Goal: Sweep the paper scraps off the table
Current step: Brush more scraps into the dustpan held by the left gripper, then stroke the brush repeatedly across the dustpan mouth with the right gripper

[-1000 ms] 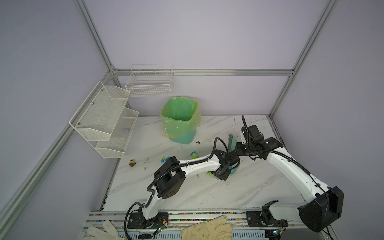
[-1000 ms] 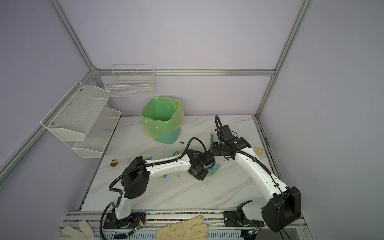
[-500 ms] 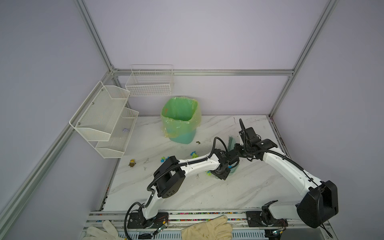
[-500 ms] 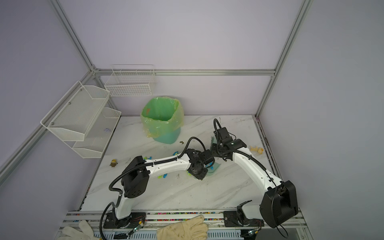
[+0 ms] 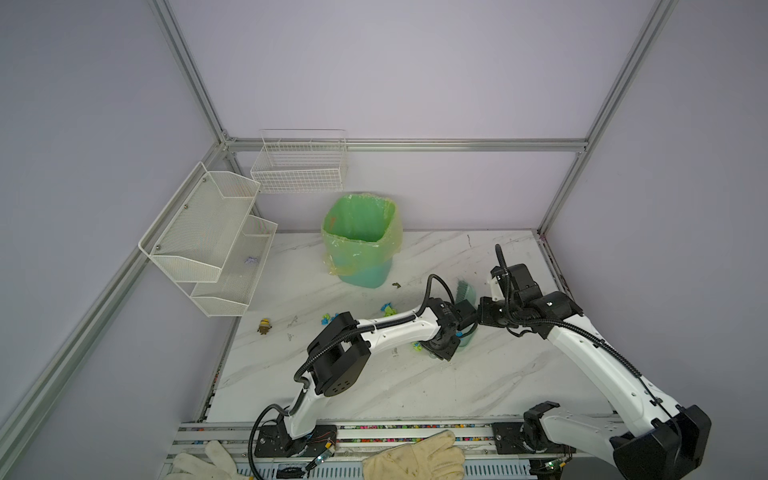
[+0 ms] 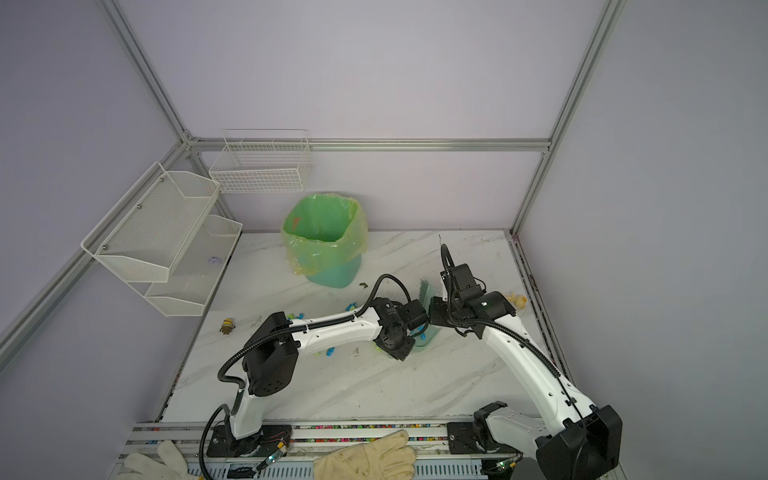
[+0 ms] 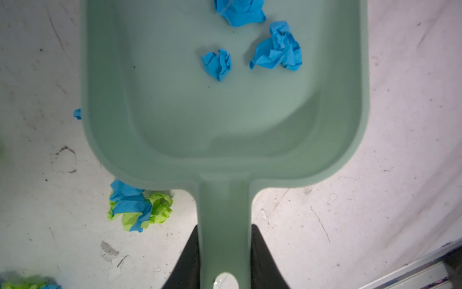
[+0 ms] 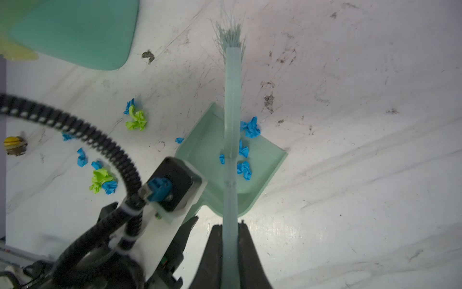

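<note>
The right gripper (image 8: 228, 225), clenched on the brush (image 8: 232, 87), has shifted it slightly above the dustpan (image 7: 225, 120) (unmoved, its handle clamped in the left gripper (image 7: 225, 227)). Some paper scraps (image 7: 277, 47) lie in the pan ahead of those fingers (image 7: 185, 262); others beside them on the table (image 7: 375, 200) need more strokes.

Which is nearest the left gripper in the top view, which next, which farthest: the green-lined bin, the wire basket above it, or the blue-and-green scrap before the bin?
1. The blue-and-green scrap, on the table in front of the green-lined bin, nearest the left gripper.
2. The green-lined bin, farther back.
3. The wire basket, highest and farthest back, left of the bin.
</note>
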